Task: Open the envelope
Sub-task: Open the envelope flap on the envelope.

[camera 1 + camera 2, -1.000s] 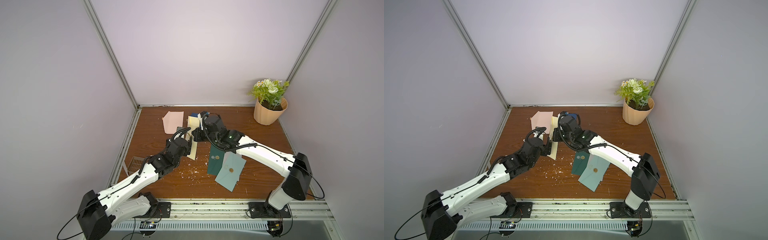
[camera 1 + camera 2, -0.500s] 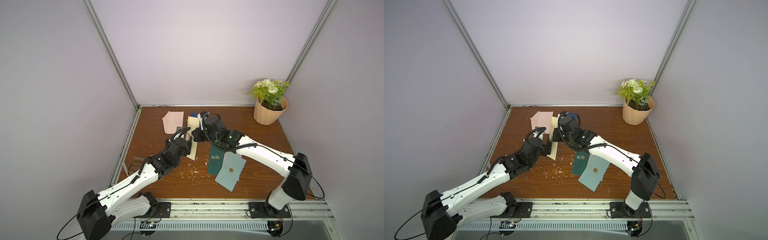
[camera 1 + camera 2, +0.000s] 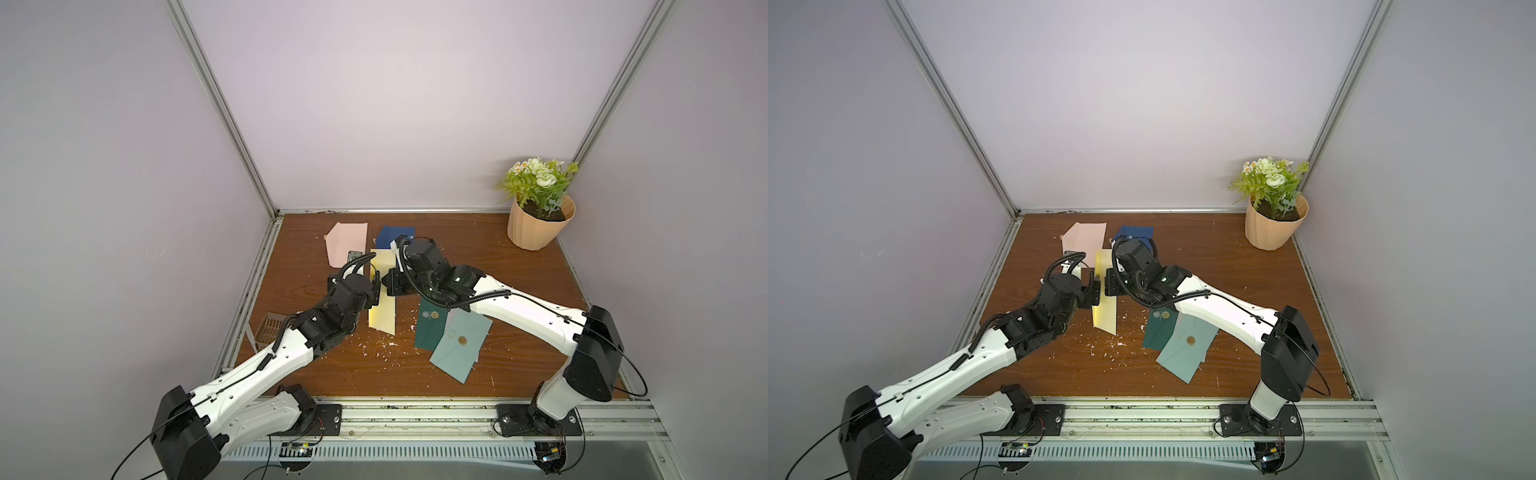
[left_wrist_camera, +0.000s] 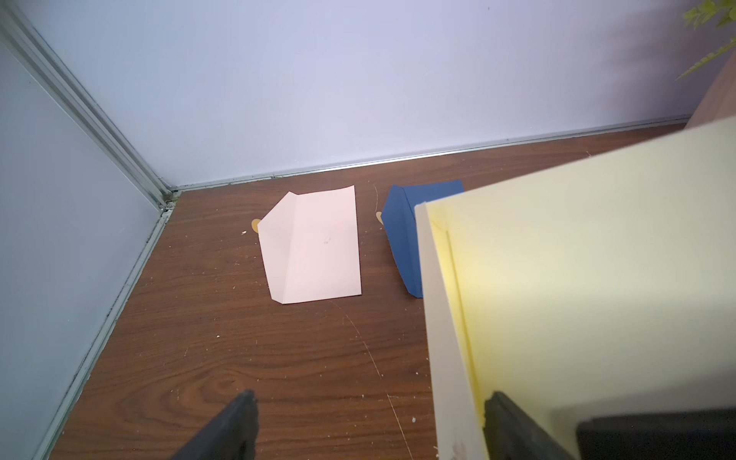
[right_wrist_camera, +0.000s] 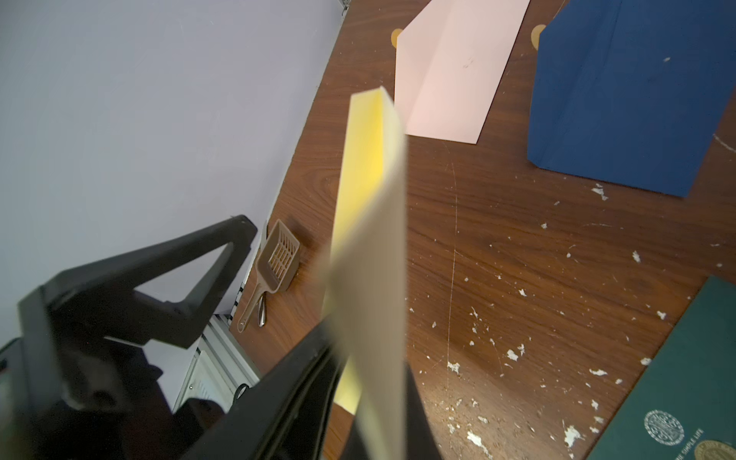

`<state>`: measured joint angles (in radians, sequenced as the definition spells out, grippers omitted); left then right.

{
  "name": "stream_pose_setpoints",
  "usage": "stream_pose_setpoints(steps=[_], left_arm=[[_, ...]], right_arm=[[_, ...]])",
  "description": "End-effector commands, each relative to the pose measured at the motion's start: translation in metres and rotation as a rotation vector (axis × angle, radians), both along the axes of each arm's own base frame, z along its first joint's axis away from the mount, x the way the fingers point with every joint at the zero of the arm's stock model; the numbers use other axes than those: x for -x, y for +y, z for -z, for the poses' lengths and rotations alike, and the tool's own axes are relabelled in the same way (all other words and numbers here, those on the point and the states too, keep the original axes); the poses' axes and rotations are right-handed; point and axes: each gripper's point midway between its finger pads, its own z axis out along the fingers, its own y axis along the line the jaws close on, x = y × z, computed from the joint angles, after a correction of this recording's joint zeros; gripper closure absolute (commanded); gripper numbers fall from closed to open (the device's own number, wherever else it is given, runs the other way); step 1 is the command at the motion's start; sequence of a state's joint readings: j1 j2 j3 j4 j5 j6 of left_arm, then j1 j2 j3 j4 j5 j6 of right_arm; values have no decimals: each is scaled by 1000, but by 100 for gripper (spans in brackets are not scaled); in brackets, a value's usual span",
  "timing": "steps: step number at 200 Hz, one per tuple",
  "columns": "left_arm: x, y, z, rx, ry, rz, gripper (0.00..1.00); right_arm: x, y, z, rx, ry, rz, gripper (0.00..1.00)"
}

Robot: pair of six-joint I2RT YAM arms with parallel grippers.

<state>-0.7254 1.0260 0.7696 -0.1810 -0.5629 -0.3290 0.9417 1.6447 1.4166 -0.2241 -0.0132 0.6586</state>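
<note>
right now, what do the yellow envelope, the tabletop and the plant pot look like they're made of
Yellow envelope: matte paper or thin card, by its crisp folds.
Tabletop: wood-grain surface, likely laminate, with faint sheen and scratches.
Plant pot: ribbed, matte, peach; plastic or ceramic, cannot tell.

We overlook the whole table from high in both top views; both wrist cameras closely share the yellow envelope.

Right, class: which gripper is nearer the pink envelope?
Left. The left gripper is open just before the pink envelope; the right gripper, shut on the yellow envelope, is on that envelope's far side.
</note>
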Motion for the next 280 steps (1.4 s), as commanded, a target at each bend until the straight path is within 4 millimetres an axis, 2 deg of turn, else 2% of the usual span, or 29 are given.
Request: stream_pose_setpoints(steps=[1,33,72,171,185,211,251,280], left_arm=[[-1,10,-4,18,-22,-42,10],[-1,18,1,22,-8,-55,9],[0,29,9,25,6,-76,9],[-2,35,19,29,12,-109,7],[-1,35,18,57,4,-108,7],[3,20,10,184,-47,8,5],[9,27,1,440,-111,128,3],[14,17,-6,517,-142,216,3]], right_arm=[[5,-2,-21,-44,-18,-9,100],[6,-3,-25,-47,-24,-13,100],[15,-3,-40,-96,-39,-49,100],[56,7,-90,-369,-24,-235,100],[57,7,-95,-398,-30,-238,100],[64,10,-102,-448,-18,-283,100],[64,5,-107,-487,-11,-288,100],[63,2,-109,-522,0,-294,100]])
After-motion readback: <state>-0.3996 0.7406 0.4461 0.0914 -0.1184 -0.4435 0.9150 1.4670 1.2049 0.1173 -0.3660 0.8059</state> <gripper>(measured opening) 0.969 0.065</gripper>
